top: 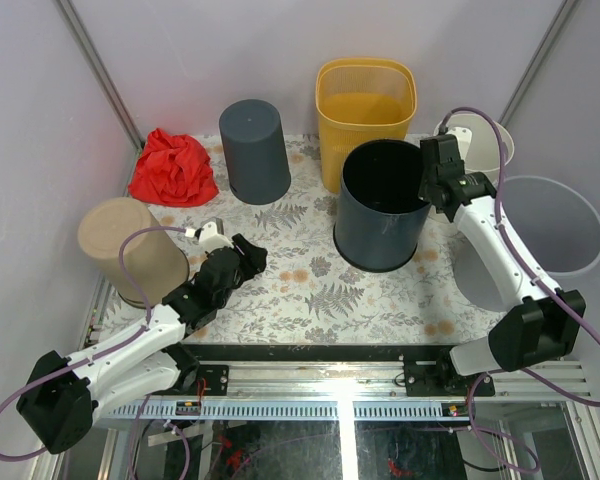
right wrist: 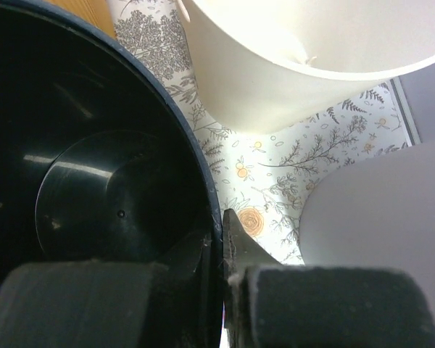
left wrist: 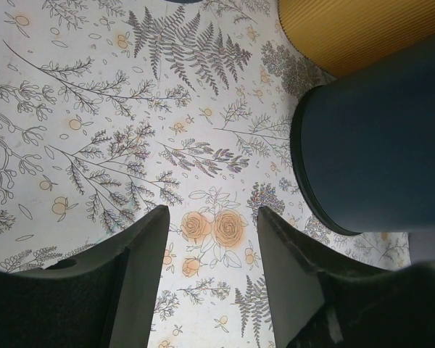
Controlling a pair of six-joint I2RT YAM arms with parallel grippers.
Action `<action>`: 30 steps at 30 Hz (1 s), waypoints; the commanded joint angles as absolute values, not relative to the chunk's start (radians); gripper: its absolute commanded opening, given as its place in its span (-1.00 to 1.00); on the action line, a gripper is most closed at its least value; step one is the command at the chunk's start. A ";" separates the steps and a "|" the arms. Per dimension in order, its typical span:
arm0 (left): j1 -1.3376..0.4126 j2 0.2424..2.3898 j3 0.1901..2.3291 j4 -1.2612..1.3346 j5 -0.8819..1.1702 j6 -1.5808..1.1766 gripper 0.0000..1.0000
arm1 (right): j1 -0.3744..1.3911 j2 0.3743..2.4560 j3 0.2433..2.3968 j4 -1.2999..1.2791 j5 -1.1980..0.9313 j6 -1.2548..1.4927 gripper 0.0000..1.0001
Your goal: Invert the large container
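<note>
Surface: floral cloth [top: 310, 290]
Large container [top: 380, 225]: upright, mouth up
Right gripper [top: 428, 196]: clamped on its rim
Left gripper [top: 252, 252]: jaws apart, empty

Both arms [top: 130, 345] have white links [top: 485, 235], black joints [top: 528, 335], purple cables [top: 121, 265].
</note>
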State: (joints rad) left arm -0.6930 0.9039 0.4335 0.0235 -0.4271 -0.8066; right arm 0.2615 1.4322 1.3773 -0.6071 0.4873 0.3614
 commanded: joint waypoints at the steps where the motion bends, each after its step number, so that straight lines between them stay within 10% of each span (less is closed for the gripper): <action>1: -0.696 0.883 0.428 0.054 -0.470 -0.797 0.03 | 0.261 1.381 1.473 -0.681 0.520 0.362 -1.00; 30: -0.693 0.853 0.413 0.049 -0.506 -0.802 0.05 | 0.840 1.851 1.983 -1.203 1.435 0.206 -1.00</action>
State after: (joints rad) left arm -0.6930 0.8680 0.4290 0.0223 -0.4576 -0.8070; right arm 0.8001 1.7817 1.9152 -1.0790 1.2186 0.2417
